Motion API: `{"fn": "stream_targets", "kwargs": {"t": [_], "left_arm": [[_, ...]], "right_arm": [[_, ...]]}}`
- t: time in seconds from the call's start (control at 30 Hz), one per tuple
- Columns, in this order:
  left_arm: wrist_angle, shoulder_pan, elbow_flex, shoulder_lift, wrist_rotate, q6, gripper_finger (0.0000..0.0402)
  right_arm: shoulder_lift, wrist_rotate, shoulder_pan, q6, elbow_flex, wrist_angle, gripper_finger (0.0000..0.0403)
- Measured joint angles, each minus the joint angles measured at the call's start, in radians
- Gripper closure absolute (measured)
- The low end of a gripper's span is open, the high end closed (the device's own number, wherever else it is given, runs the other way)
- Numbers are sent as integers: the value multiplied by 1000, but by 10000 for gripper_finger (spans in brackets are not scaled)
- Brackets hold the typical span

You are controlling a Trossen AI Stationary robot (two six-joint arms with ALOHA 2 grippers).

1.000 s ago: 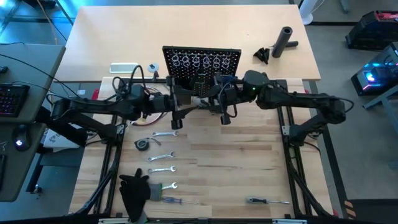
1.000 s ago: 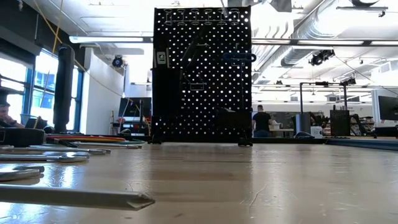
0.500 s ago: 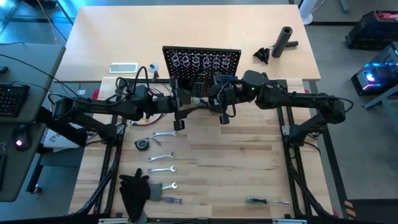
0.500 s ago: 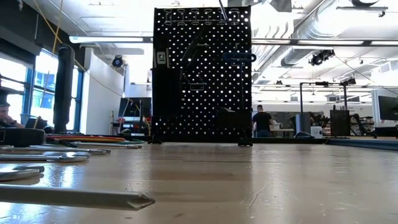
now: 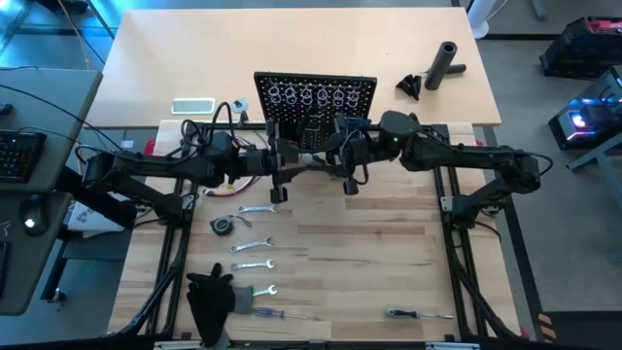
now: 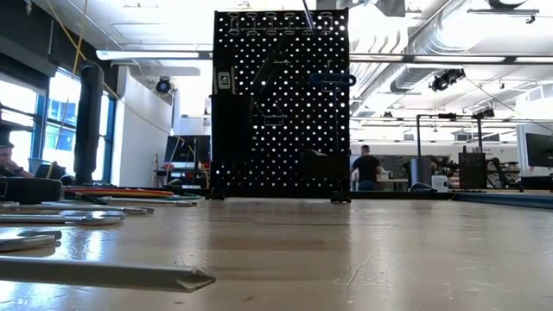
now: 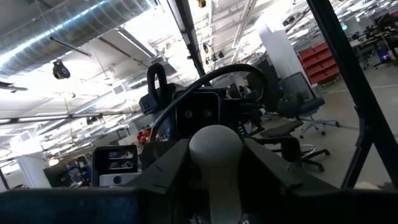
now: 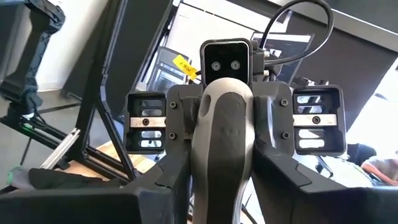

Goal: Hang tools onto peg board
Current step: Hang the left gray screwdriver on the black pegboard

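The peg board [image 5: 313,97] stands upright on the far half of the table; the low view shows the peg board [image 6: 281,104] with a dark tool hanging on it. In front of it my left gripper [image 5: 284,167] and my right gripper [image 5: 342,163] face each other. Both are shut on one grey-handled tool [image 8: 222,143] held high above the table. Its rounded grey end [image 7: 214,146] shows between my left fingers. Silver wrenches [image 5: 251,245] and a round tape measure [image 5: 222,225] lie on the near left of the table. My left gripper has the grey tool's rounded end [image 7: 214,140] between its two fingers, which stand close on either side. It comes level from the table's left, along the tool. The tool is clear of the table. My right gripper pinches the long grey handle [image 8: 219,174] between its two fingers, one on each side. It comes roughly level from the table's right, its fingers lying along the handle. The tool is clear of the table and reaches toward the left gripper.
A black cylinder [image 5: 445,63] and a small black piece [image 5: 409,87] lie far right. A white flat object [image 5: 194,105] lies left of the board. A black glove-like cloth [image 5: 209,301] and two screwdrivers [image 5: 418,313] lie near the front edge.
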Motion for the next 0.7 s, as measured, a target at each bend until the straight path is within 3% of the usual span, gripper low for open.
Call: {"fn": "stream_targets", "kwargs": {"t": [0.23, 0.7], "left_arm": [[-125, 1, 48, -21, -5, 16, 284], [-362, -3, 126, -155, -55, 84, 285]], "right_arm": [[-5, 81, 0, 4, 0, -16, 225], [-75, 208, -4, -64, 0, -97, 218]]}}
